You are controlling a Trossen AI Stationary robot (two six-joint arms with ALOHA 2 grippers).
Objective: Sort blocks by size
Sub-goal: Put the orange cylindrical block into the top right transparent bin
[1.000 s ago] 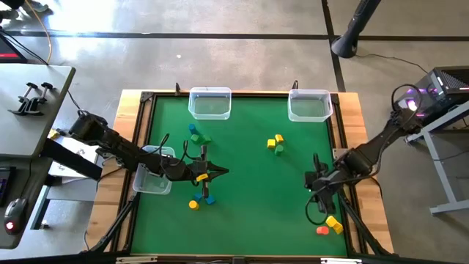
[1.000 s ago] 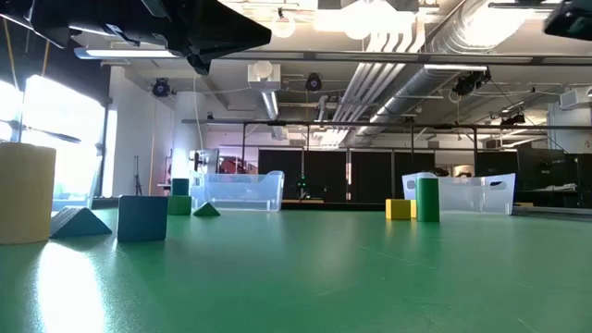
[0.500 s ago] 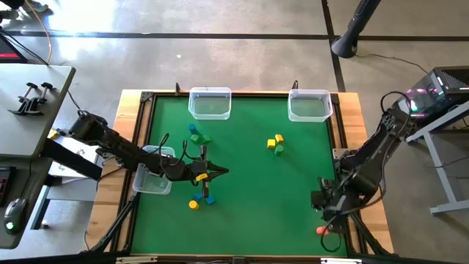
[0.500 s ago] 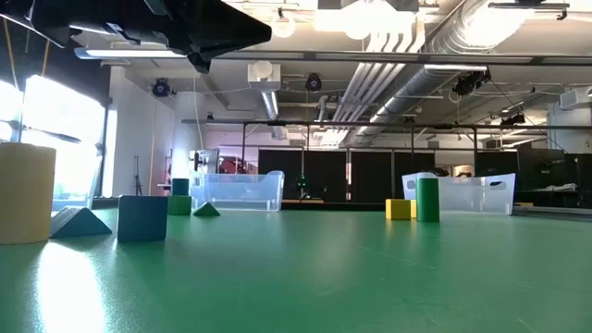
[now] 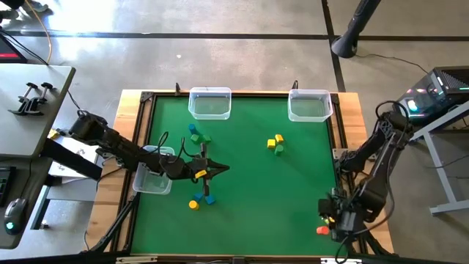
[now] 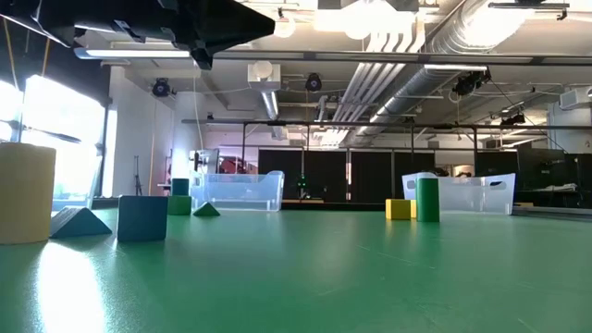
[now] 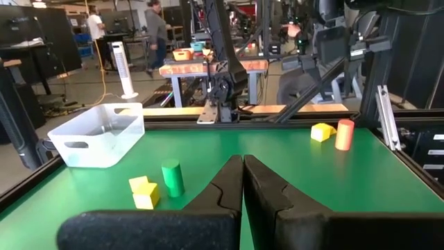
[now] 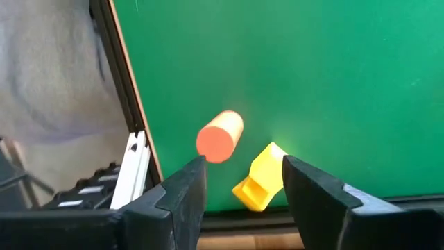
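Note:
My right gripper (image 8: pixel 244 168) is open and points down over the table's near right corner (image 5: pixel 333 217). Below it an orange cylinder (image 8: pixel 220 136) and a yellow block (image 8: pixel 259 178) rest on the green mat, the yellow one between the fingertips and below them, untouched. My left gripper (image 7: pixel 243 182) is shut and empty, held level above the mat left of centre (image 5: pixel 214 170). Near it stand a yellow cylinder (image 5: pixel 193 204) and a blue cube (image 5: pixel 209 199). Teal and green blocks (image 5: pixel 198 135) lie farther back. A green cylinder (image 7: pixel 171 177) and yellow blocks (image 7: pixel 143 192) stand mid-table.
Two clear bins (image 5: pixel 210 103) (image 5: pixel 309 105) stand at the far edge, and a third (image 5: pixel 152 174) lies under my left arm. A dark raised frame (image 8: pixel 125 104) borders the mat right beside the orange cylinder. Bare green mat (image 5: pixel 264 191) lies between the arms.
My right gripper has gone toward the table's near right corner and come down a little, rolling as it went, and now stands over the orange cylinder and the yellow block. Its fingers stay open.

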